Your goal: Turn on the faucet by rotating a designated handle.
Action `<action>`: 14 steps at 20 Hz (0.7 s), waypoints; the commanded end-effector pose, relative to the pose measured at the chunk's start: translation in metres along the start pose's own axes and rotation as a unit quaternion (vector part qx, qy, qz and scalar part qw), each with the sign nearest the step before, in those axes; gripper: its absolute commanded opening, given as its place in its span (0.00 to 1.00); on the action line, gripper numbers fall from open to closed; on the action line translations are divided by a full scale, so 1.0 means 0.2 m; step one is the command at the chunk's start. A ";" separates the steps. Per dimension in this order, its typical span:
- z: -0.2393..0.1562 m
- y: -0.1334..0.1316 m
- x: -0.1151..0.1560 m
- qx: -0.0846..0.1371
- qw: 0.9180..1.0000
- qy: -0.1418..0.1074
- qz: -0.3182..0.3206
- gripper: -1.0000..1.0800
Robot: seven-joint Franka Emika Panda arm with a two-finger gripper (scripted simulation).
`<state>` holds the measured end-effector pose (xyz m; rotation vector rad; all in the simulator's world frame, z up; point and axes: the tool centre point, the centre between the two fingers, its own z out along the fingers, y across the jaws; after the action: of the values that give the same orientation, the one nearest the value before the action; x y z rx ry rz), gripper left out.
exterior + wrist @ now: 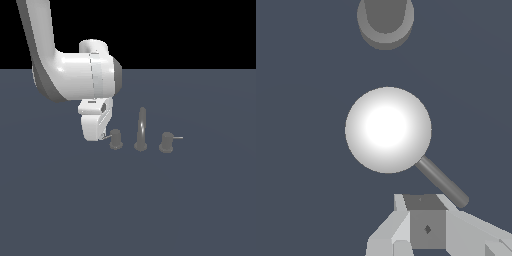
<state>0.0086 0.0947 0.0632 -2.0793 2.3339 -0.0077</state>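
A small grey faucet (141,131) stands on a flat dark blue-grey floor (150,210). I place everything from its tall slim spout (142,127).

The handle (116,139), a squat grey knob, sits just beside the spout toward the exterior view's left. Its short thin lever rod (442,182) points away from the spout, toward my gripper (103,135). A second, slightly larger knob (166,142) sits on the spout's other side, with its brighter lever pointing away from the spout.

My gripper hangs low on the far side of the handle from the spout, next to the rod's tip. In the wrist view one finger (426,227) lies at the rod's end, seemingly touching it. I cannot tell how far my fingers are parted.
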 end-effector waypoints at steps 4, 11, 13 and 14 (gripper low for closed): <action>0.00 0.04 0.05 -0.002 1.000 0.001 0.000 0.00; -0.01 0.13 0.17 -0.006 1.000 0.003 0.002 0.00; -0.01 0.15 0.20 -0.007 1.000 0.004 0.003 0.00; -0.01 0.15 0.20 -0.007 1.000 0.004 0.003 0.00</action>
<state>-0.0222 0.0778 0.0631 -2.1059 2.3146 0.0037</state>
